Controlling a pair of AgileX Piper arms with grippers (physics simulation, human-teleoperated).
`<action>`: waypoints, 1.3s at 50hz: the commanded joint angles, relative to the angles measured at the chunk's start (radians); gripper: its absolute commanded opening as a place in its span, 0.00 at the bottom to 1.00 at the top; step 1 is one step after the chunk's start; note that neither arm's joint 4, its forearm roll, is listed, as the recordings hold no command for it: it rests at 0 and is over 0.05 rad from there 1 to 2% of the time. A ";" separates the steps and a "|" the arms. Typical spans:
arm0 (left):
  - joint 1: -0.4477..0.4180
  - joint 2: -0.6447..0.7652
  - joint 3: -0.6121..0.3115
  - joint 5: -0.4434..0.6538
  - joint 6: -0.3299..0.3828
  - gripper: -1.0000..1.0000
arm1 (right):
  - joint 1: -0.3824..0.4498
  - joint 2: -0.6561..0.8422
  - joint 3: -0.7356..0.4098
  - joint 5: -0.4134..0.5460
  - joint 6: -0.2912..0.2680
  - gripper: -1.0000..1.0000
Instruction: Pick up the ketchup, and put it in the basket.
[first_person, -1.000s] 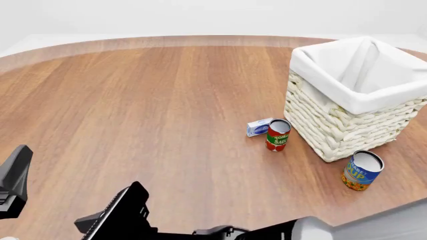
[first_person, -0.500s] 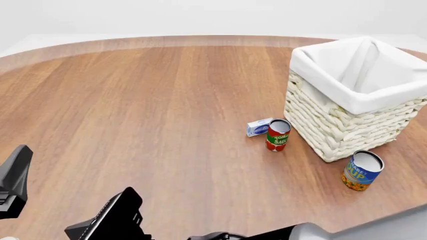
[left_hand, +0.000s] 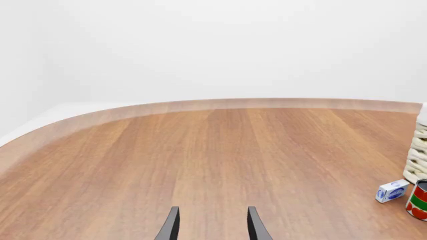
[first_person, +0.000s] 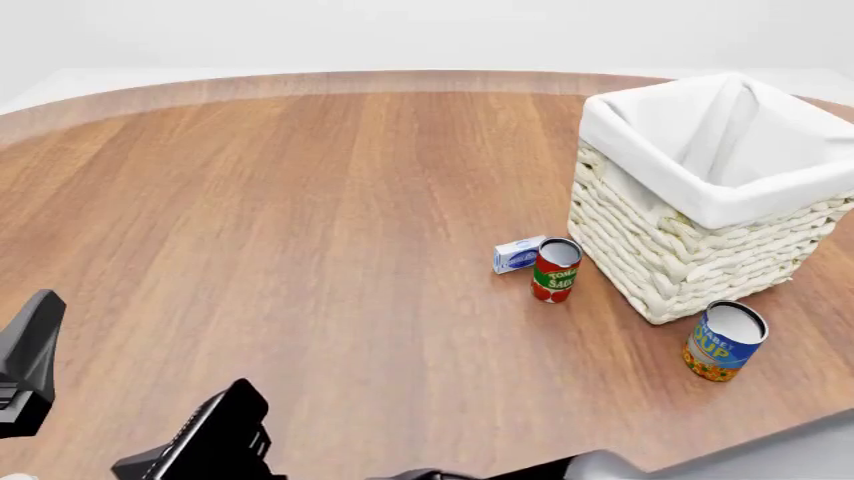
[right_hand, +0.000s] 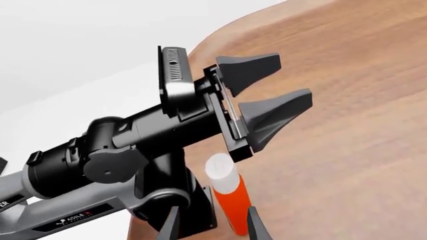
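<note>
The wooden table (first_person: 294, 220) takes up nearly all of the front view, and on its far right stands the basket (first_person: 707, 190), upright with its cloth-lined mouth facing up, so a bottle could be dropped straight in from above. Just beside the basket's near side stand a blue-and-orange can (first_person: 723, 341) and a red-and-green can (first_person: 555, 270), with a small blue-and-white box (first_person: 518, 254) lying against the latter; none of these belongs to the job, though they crowd the approach to the basket. The left arm (right_hand: 133, 145) sits low at the near left, its gripper (right_hand: 267, 95) with jaws set apart and nothing between them, seemingly idle; its wrist view shows mostly bare table beyond the two fingertips (left_hand: 171, 226). The right gripper (right_hand: 210, 225) is turned back toward the near left corner of the table, and its fingers (right_hand: 253, 227) stand apart, still short of the ketchup (right_hand: 228, 197), which stands upright close to the left arm's base with its white cap up. The pads do not touch the bottle yet, so the grasp looks not yet made. The ketchup cannot be seen in the front view and is well apart from the basket
</note>
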 joint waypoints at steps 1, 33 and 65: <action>0.000 0.000 0.000 0.000 0.000 1.00 | 0.005 0.023 -0.026 0.007 0.002 1.00; 0.000 0.000 0.000 0.000 0.000 1.00 | 0.009 0.098 -0.101 0.025 -0.002 1.00; 0.000 0.000 0.000 0.000 0.000 1.00 | -0.031 0.187 -0.155 0.034 0.006 1.00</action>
